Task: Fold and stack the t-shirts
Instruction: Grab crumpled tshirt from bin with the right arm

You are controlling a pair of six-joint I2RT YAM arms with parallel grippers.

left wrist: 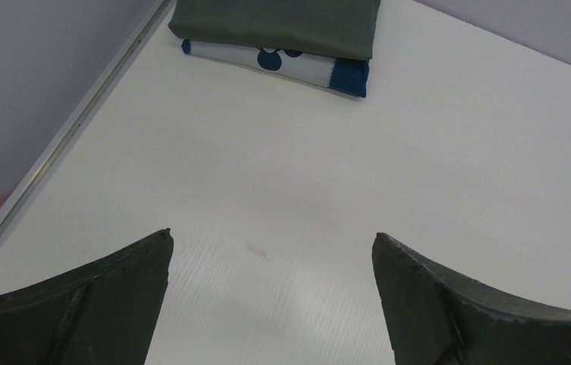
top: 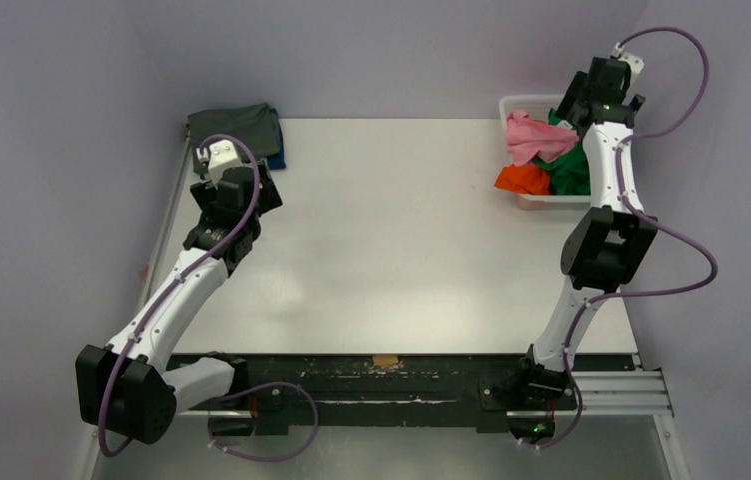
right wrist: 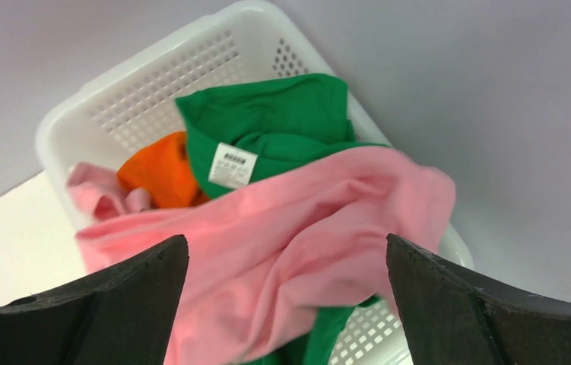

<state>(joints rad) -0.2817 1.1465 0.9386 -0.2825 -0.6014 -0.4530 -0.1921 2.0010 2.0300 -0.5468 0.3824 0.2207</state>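
Note:
A folded dark grey t-shirt (top: 236, 125) lies on a folded blue one (top: 277, 157) at the table's far left corner; both show in the left wrist view, grey (left wrist: 278, 24) over blue (left wrist: 347, 76). My left gripper (left wrist: 273, 243) is open and empty above bare table, short of that stack. A crumpled pink t-shirt (right wrist: 297, 228), a green one (right wrist: 282, 122) and an orange one (right wrist: 157, 173) sit in the white basket (right wrist: 191, 65). My right gripper (right wrist: 286, 247) is open, hovering over the pink shirt and holding nothing.
The white lattice basket (top: 517, 104) stands at the table's far right corner, against the wall. A metal rail (left wrist: 69, 137) runs along the table's left edge. The arms' bases sit on a black bar (top: 381, 385) at the near edge.

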